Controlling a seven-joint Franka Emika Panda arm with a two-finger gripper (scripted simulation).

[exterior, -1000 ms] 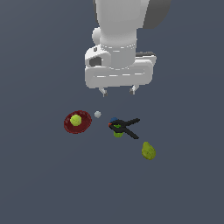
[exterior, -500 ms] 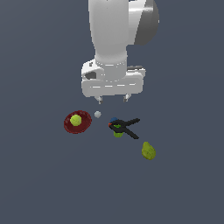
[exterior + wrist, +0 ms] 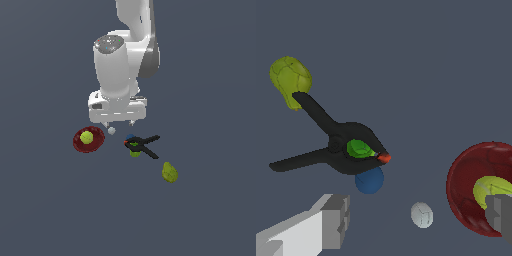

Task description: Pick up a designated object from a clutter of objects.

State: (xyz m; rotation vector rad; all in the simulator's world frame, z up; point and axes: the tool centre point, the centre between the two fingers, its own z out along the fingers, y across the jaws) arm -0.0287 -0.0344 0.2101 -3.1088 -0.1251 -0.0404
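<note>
- Between the dark red bowl [image 3: 483,187] and the black spring clamp [image 3: 341,145] lies the tiny pale grey-white sphere [image 3: 421,215], alone on the flat dark grey desk [image 3: 210,210], touching neither.
- Above it hangs the white gripper [image 3: 119,122]; the jaws stand wide apart and hold nothing, and in the wrist view the sphere sits in the gap between the two grey fingertips [image 3: 336,221], nearer the bowl-side one.
- That bowl-side fingertip overlaps the bowl's rim and the yellow-green ball [image 3: 491,189] inside it in the wrist view, so a straight descent could, I judge, strike the rim and tip or shove the bowl.
- A smooth round thing this small may roll off at the first one-sided touch, or squirt out if the pads close off its middle.
- On the other side, a blue ball [image 3: 369,181] lies near the sphere and could be nudged.
- Well apart sits the yellow-green lumpy fruit [image 3: 169,172], no hazard.
</note>
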